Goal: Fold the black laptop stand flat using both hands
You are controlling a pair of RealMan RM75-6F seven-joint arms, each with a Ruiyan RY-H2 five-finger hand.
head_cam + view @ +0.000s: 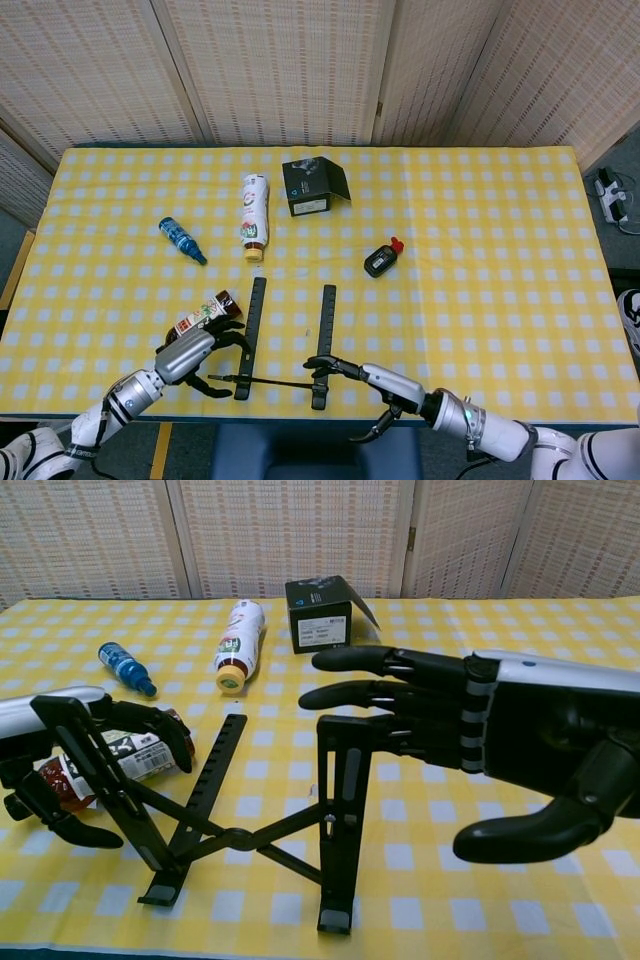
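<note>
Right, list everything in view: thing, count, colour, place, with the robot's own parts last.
laptop stand: one, black, unfolded at the near table edge, between the hands.
brown bottle: one, dark with a patterned label, lying by the stand's left rail, behind the left hand.
white bottle: one, white with a tan cap, lying mid-table.
blue bottle: one, small, lying left of the white bottle.
box: one, black with a white label, at the far centre.
small black item: one, black with a red tip, right of centre.
tablecloth: one, yellow and white check, covering the table.
left hand: dark fingers open beside the stand's raised left rail.
right hand: dark, fingers spread, at the stand's right rail; contact unclear.
</note>
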